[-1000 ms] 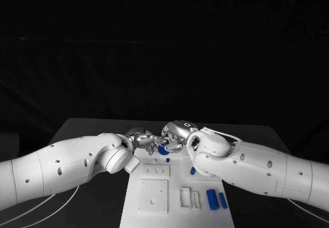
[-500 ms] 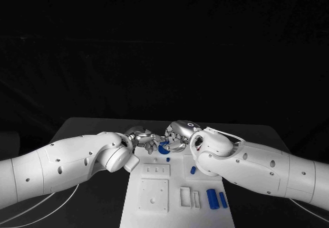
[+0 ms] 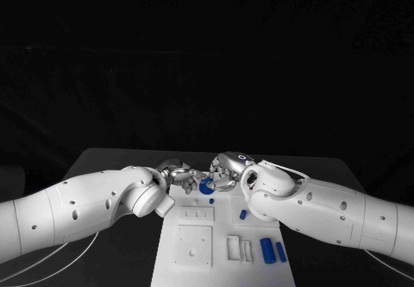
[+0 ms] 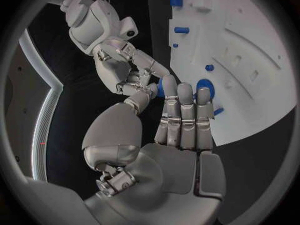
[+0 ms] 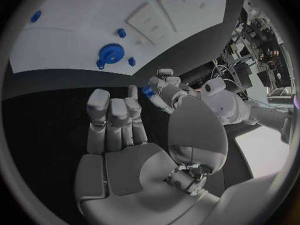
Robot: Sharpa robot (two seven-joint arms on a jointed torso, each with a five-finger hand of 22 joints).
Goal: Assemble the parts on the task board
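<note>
- Compared with a second ago, both hands are sitting almost where they were at the far end of the task board (image 3: 221,263); the right hand (image 3: 226,173) is lying slightly further to the right and the right arm (image 3: 319,206) has shifted a little with it.
- Between the two hands, a blue part (image 3: 205,187) is showing just above the board's far edge, right by the fingertips of both.
- From the right wrist camera, the left hand (image 5: 164,89) is pinching a small blue piece (image 5: 147,91) at its fingertips.
- From the left wrist camera, the right hand's fingers are curling inward; whether they are grasping anything I cannot tell.
- A blue gear (image 5: 112,53) is lying on the board with small blue pegs (image 5: 121,33) close around it.
- Nearer the camera, two blue cylinders (image 3: 267,250) are lying side by side on the board's right side, beside white raised blocks (image 3: 193,245).
- Under everything, the black table (image 3: 112,160) is spreading out.
</note>
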